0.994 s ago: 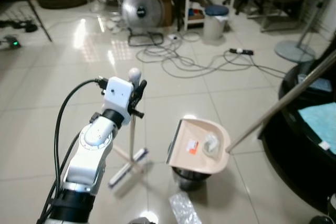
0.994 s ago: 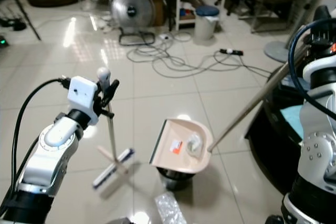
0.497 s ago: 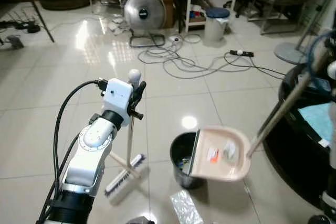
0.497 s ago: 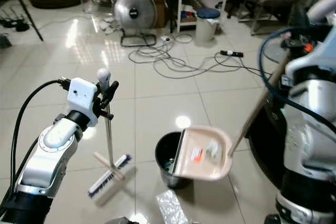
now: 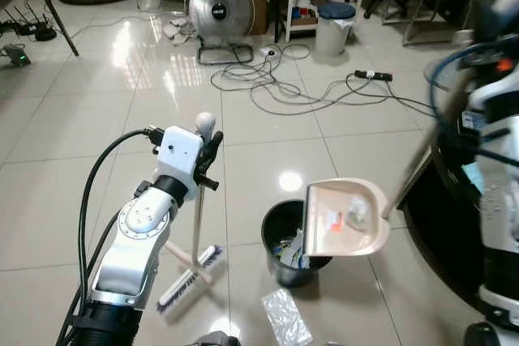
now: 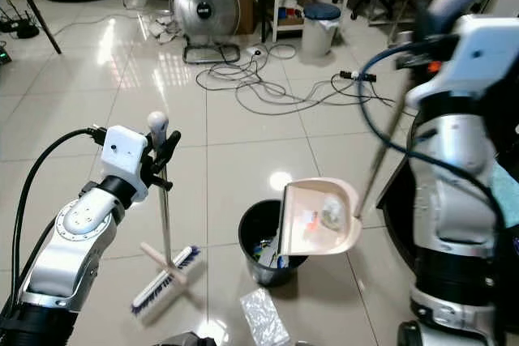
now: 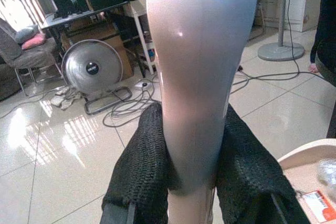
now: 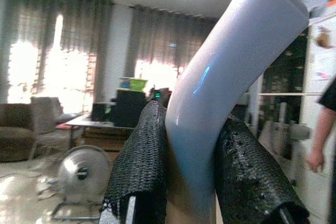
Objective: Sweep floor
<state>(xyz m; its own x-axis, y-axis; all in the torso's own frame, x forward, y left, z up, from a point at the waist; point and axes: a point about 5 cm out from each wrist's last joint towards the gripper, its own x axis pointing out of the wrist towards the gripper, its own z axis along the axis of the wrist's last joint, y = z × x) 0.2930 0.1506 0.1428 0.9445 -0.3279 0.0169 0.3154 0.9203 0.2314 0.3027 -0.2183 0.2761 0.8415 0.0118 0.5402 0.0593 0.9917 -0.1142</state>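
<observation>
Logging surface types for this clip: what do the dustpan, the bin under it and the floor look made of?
Dustpan: smooth beige plastic, by its moulded rim. Bin: black, probably plastic; hard to tell. Floor: glossy pale tile, with grout lines and lamp reflections.

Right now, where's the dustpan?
In the head views the dustpan is tipped over the black bin's right rim, held by its long handle in the right gripper, right of the broom.
</observation>
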